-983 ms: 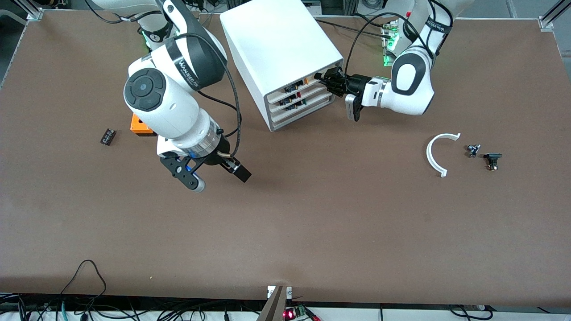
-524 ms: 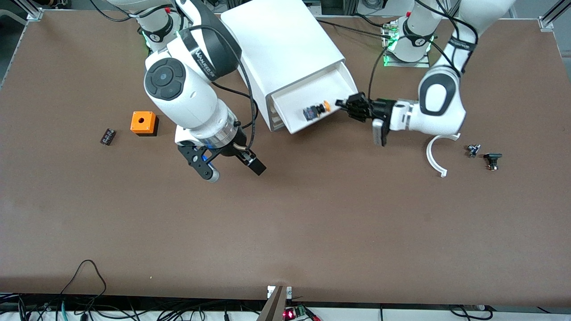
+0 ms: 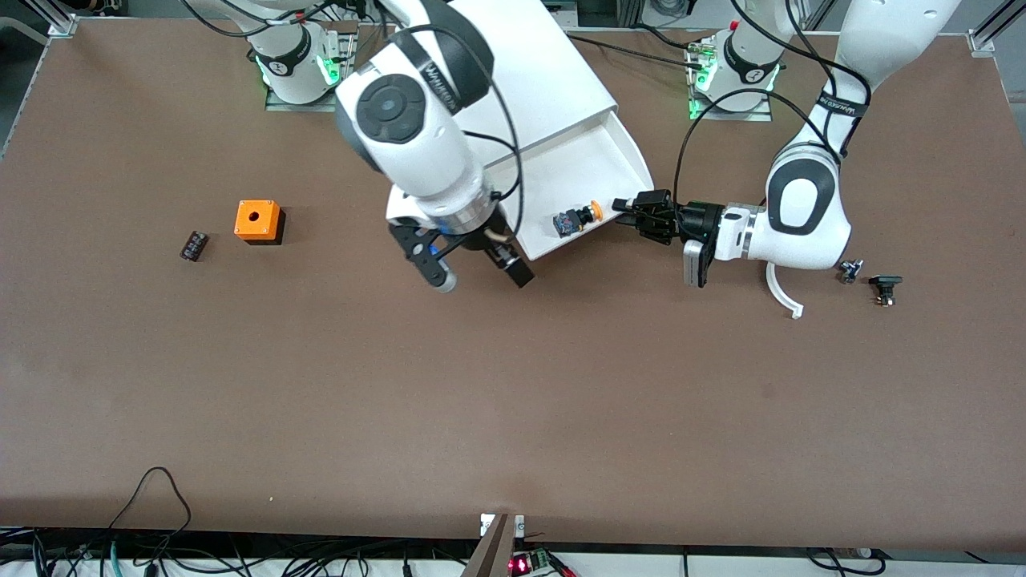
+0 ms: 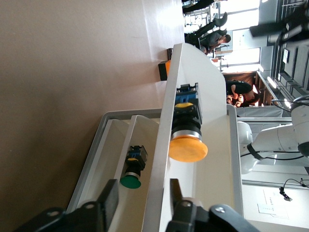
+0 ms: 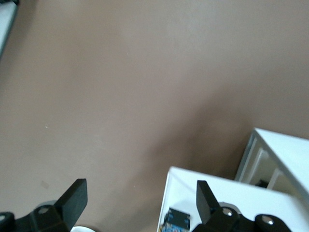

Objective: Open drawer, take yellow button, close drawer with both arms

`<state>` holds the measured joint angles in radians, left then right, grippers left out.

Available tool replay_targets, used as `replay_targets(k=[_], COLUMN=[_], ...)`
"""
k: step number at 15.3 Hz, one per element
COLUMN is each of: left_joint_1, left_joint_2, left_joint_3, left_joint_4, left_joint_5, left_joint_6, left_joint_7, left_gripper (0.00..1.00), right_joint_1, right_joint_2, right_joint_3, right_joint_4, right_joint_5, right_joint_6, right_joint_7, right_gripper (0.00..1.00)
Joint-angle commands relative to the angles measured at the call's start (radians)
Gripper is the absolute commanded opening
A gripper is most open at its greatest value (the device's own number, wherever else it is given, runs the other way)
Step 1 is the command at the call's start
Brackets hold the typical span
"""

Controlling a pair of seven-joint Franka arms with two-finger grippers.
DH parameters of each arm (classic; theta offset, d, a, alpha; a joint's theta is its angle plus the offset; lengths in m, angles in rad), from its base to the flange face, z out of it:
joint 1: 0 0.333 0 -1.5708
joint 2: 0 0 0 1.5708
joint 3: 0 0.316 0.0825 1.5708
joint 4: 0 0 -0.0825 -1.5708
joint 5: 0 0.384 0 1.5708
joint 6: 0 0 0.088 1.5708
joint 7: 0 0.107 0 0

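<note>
The right arm's black two-finger gripper [image 3: 473, 268] hangs over bare brown table [image 3: 513, 417] just beside the front corner of the pulled-out drawer, jaws spread wide and holding nothing; its wrist view shows both fingers [image 5: 72, 198] apart above the tabletop.

The wide shallow white plastic drawer [image 3: 589, 172] stands drawn well out of the big white box cabinet [image 3: 521, 72]. The small push-button with the orange-yellow mushroom cap and black and blue body [image 3: 575, 219] lies on its side on the drawer floor, close to the front panel, cap pointing toward the left arm's end of the table.

The left arm's black two-finger gripper [image 3: 633, 212] sits at the drawer's front panel. In its wrist view the fingers [image 4: 108, 200] straddle the panel's edge, parted with visible gaps on either side, not pinching it.

On the table toward the left arm's end lie a white curved plastic arc [image 3: 781, 292] and two small dark parts [image 3: 870, 276]. Toward the right arm's end sit an orange cube with a round hole [image 3: 257, 221] and a small black ribbed block [image 3: 193, 245].
</note>
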<state>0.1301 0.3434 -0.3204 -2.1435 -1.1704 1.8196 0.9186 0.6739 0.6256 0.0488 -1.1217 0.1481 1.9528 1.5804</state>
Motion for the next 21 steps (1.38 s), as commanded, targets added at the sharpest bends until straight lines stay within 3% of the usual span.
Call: replay_targets(k=[1, 9, 13, 16, 18, 20, 21], left_joint_1=[0.006, 0.009, -0.001, -0.003, -0.003, -0.004, -0.004], left_joint_2=[-0.050, -0.063, -0.060, -0.060, -0.061, -0.063, -0.063], left_joint_3=[0.000, -0.005, -0.013, -0.016, -0.017, -0.019, -0.019], left_joint_4=[0.052, 0.413, 0.592, 0.660, 0.706, 0.741, 0.754], left_joint_5=[0.119, 0.595, 0.773, 0.842, 0.906, 0.966, 0.982], left_joint_6=[-0.002, -0.318, -0.479, -0.549, -0.580, -0.599, -0.602], left_joint_7=[-0.136, -0.680, -0.883, -0.922, -0.923, -0.922, -0.922], left_gripper=[1.00, 1.00, 1.00, 1.00, 1.00, 1.00, 1.00], right_joint_1=[0.070, 0.153, 0.176, 0.185, 0.185, 0.184, 0.184], right_joint_2=[0.043, 0.091, 0.108, 0.108, 0.108, 0.108, 0.108], right_joint_3=[-0.012, -0.013, -0.013, -0.013, -0.012, -0.012, -0.013], right_joint_4=[0.037, 0.036, 0.034, 0.028, 0.026, 0.026, 0.028], right_joint_5=[-0.045, -0.062, -0.064, -0.068, -0.078, -0.082, -0.085], right_joint_6=[0.003, 0.032, 0.043, 0.043, 0.043, 0.041, 0.040], right_joint_7=[0.114, 0.254, 0.286, 0.288, 0.282, 0.271, 0.270], right_gripper=[1.00, 1.00, 1.00, 0.99, 0.87, 0.42, 0.25])
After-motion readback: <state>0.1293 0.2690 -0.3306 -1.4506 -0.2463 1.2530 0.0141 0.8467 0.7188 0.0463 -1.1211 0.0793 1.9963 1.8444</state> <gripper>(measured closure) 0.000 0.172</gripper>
